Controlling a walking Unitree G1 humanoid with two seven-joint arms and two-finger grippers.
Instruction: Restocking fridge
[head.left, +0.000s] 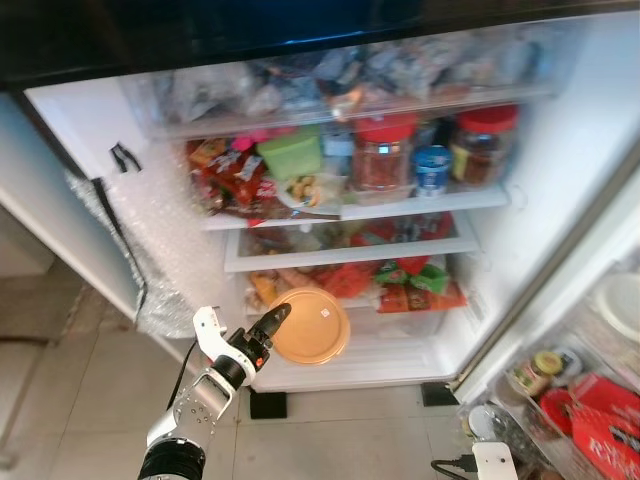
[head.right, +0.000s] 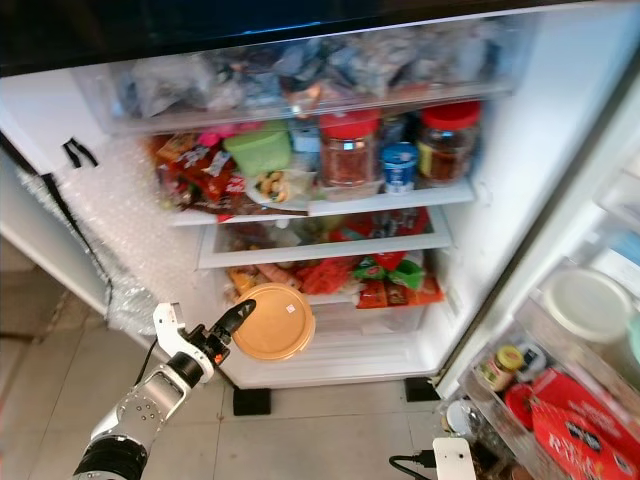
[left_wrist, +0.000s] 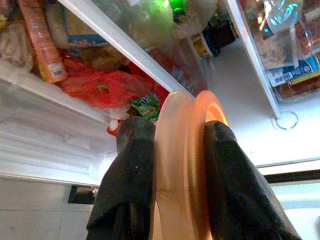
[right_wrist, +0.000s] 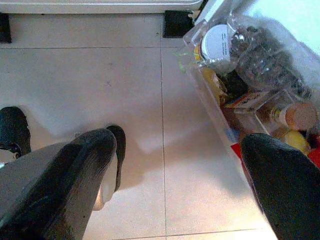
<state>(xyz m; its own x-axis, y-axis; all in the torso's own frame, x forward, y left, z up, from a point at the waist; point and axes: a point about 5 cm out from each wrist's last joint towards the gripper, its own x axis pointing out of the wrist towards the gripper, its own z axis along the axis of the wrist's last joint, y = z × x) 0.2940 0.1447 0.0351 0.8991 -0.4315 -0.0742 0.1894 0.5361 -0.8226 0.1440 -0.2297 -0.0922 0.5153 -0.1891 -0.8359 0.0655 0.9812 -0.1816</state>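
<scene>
Both head eyes look forward and down into the open fridge (head.left: 400, 210); left wrist camera sits close at its lower shelves; right wrist camera faces the floor (right_wrist: 125, 75) beside its door.

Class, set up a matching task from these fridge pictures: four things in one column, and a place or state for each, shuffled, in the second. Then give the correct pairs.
Things
1. orange round container
2. green tub
3. right gripper
4. blue-lidded cup

Places or states
A. open, above the tiled floor
B. clamped between the left gripper fingers
C. upper shelf, between two red-lidded jars
D. upper shelf, left of the red-lidded jars

Pairs: 1-B, 2-D, 3-A, 4-C
</scene>
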